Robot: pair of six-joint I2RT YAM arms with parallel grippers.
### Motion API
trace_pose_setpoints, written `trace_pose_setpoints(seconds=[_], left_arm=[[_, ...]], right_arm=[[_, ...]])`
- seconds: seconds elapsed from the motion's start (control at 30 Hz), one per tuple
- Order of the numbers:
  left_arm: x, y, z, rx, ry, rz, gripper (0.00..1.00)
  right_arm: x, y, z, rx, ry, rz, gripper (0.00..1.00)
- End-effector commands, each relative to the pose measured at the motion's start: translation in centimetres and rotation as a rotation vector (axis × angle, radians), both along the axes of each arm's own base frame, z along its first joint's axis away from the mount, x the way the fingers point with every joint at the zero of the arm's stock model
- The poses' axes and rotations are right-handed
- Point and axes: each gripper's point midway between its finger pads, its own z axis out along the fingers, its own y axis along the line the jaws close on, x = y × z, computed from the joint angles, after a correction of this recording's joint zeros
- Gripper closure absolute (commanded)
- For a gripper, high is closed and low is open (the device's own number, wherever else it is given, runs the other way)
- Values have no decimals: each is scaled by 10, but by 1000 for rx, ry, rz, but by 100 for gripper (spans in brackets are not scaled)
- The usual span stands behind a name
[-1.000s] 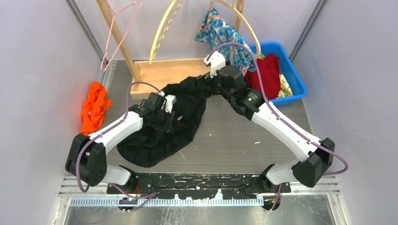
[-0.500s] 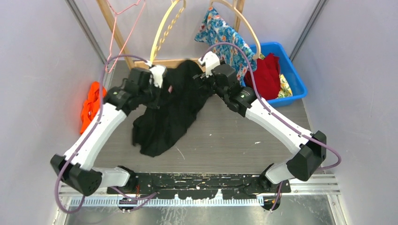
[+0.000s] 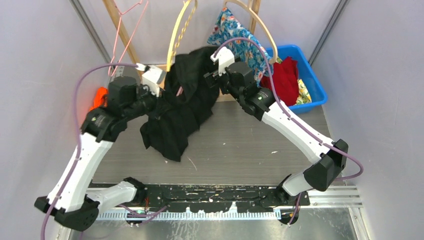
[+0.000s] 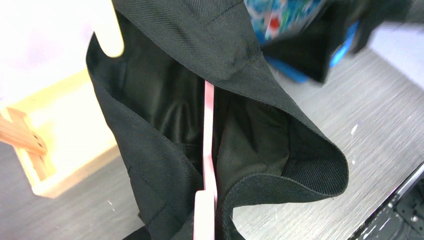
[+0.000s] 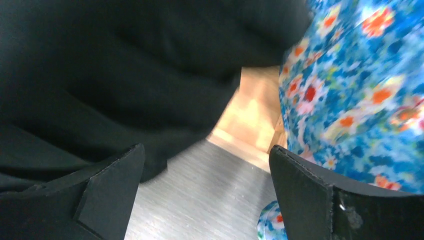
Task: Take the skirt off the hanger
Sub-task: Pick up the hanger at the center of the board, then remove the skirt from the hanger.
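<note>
Black cloth fills most of what I see. The skirt [image 3: 182,107] hangs bunched just in front of the rack [image 3: 114,17], its top lifted off the table [image 3: 240,145] and its lower fold trailing onto the surface on the rack's near side.

My left gripper [image 3: 161,99] is buried in the skirt's left edge. Its fingers are hidden, but the pink hanger [image 4: 208,130] runs straight out from where they meet and up through the skirt's open top, so I read it as clamped on the hanger. The skirt wraps that bar on both sides.

My right gripper [image 5: 205,150] sits at the skirt's right side, close in front of the rack. Its jaws are spread wide with nothing between them, and black cloth lies just beside one finger.

A floral cloth [image 5: 360,80] hangs at the rack's right side. Right of the rack a blue bin [image 3: 315,80] holds a red cloth [image 3: 286,75], and left of the rack lies an orange cloth [image 3: 96,97].
</note>
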Motion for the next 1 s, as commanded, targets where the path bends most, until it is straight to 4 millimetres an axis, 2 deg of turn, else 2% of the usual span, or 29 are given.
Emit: trace_pose_setpoints(seconds=[0.0, 0.07, 0.17, 0.33, 0.43, 0.57, 0.7, 0.97], left_arm=[[17, -15, -27, -11, 18, -30, 100], [20, -16, -39, 3, 39, -25, 100], [27, -18, -48, 14, 50, -18, 100], [33, -21, -37, 36, 8, -6, 100], [33, -25, -28, 50, -9, -14, 100], [33, -31, -35, 64, -1, -32, 100], [35, -41, -43, 106, 3, -48, 100], [28, -46, -32, 98, -24, -54, 100]], right_arm=[[-2, 2, 73, 137, -114, 3, 3], [-5, 8, 83, 150, -126, 19, 4], [-11, 25, 87, 152, -125, 61, 4], [-24, 62, 76, 168, -88, 135, 4], [-29, 78, 66, 170, -60, 159, 5], [-36, 92, 61, 168, -44, 192, 5], [-41, 98, 50, 152, -22, 202, 6], [-41, 91, 36, 124, -5, 179, 16]])
